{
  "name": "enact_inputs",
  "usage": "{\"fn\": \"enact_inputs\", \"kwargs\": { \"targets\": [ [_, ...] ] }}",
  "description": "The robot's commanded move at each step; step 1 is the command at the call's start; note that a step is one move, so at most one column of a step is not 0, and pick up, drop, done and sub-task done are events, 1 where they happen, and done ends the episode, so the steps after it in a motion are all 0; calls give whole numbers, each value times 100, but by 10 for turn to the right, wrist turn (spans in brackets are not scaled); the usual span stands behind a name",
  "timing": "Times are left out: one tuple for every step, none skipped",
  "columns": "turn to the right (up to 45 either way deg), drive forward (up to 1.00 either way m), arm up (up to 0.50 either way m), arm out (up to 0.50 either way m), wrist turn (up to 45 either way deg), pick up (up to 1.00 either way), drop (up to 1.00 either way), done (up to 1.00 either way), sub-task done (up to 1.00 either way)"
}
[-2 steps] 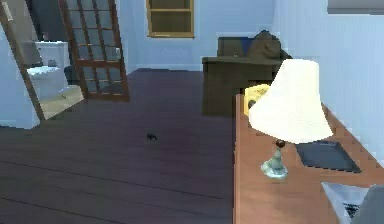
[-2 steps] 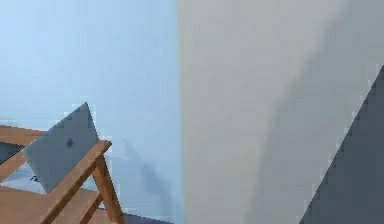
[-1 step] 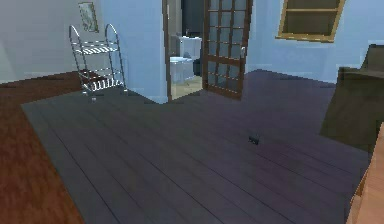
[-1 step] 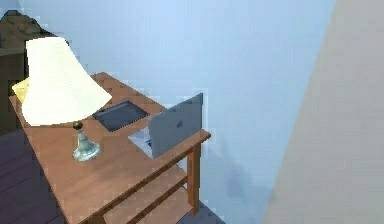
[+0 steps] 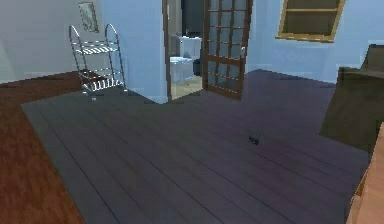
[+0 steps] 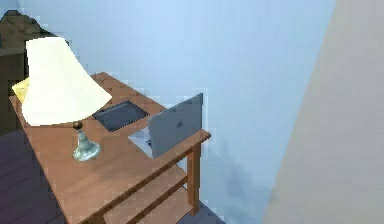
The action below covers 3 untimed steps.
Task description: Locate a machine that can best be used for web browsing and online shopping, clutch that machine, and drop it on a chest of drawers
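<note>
Wooden tabletop (image 6: 120,165) against a blue wall (image 6: 240,60) carried 1 open laptop (image 6: 176,127) near 1 lamp (image 6: 60,85); jaws' state could not be told.

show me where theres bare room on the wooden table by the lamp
Bare wood on the table: the near strip between the lamp base, the laptop and the front edge. Crowded farther back, where the dark flat panel sits beside the laptop and the shade overhangs.

Forward view: looks ahead and down over wide dark floor (image 5: 180,150); door (image 5: 225,45), wire rack (image 5: 97,60) far off. Arm side view: looks down from close onto wooden worktop (image 6: 120,167) by blue wall (image 6: 240,60). At forward view's near right, wood corner (image 5: 368,200): maybe same worktop.
</note>
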Motion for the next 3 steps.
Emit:
{"fn": "enact_inputs", "kwargs": {
  "targets": [
    [0, 0, 34, 0, 0, 0, 0, 0, 0],
    [0, 0, 0, 46, 0, 0, 0, 0, 0],
    [0, 0, 0, 0, 450, 0, 0, 0, 0]
  ]
}}
